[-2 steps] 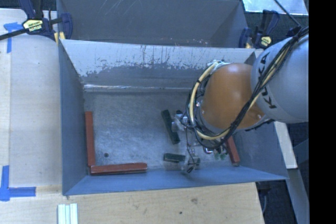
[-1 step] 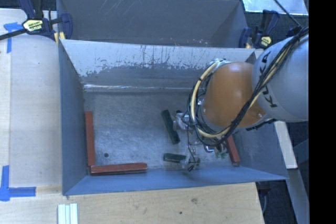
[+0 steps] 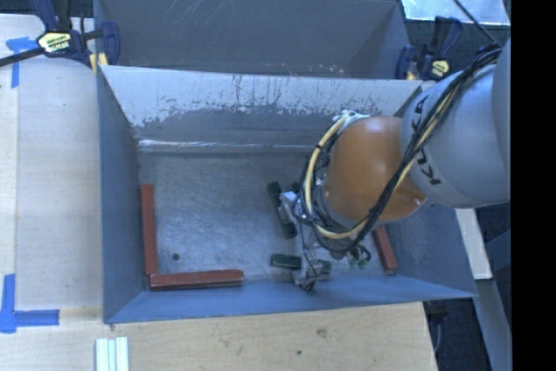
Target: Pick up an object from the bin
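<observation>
The arm (image 3: 469, 143) is reaching in from the right, and its orange cover (image 3: 373, 169) is hanging over the right half of the grey bin (image 3: 261, 104). Below the cover, the pincer (image 3: 295, 243) is sitting low over the bin floor, near the middle of the near wall. Its dark parts are tangled with cables, so I cannot tell whether it is open or closed, and nothing is showing in its grip.

The nearest thing is a short red-brown bar (image 3: 385, 251), lying just to the right of the pincer by the right wall. Its far end is hiding under the cover. Its long axis is running near to far, and the near end is leaning slightly to the right.

Well apart, on the left side, a long red-brown bar (image 3: 149, 228) is lying along the left wall, pointing near to far. Another red-brown bar (image 3: 198, 279) is lying along the near wall, pointing left to right. The two are meeting at the near-left corner in an L; whether they are one piece I cannot tell.
</observation>
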{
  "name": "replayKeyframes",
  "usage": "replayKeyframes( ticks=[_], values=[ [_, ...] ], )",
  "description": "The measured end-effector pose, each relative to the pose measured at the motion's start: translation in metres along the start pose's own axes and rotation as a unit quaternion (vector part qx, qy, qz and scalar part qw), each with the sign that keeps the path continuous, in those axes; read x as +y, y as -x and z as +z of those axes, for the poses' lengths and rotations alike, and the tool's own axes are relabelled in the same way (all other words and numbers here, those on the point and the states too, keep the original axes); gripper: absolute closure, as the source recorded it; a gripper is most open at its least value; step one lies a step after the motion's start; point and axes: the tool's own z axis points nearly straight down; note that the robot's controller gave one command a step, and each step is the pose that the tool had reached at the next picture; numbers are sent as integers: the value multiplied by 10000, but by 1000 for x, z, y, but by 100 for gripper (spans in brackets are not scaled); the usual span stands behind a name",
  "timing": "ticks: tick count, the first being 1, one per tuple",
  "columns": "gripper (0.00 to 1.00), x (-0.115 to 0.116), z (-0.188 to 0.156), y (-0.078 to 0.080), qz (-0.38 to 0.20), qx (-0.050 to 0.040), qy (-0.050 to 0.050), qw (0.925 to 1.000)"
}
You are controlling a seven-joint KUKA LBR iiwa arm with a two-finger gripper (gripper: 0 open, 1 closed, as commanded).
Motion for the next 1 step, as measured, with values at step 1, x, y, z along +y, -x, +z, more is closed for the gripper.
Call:
replayKeyframes(
  ticks=[1],
  values=[
    [0,-1,-1,2,13,15,2,10000]
  ],
)
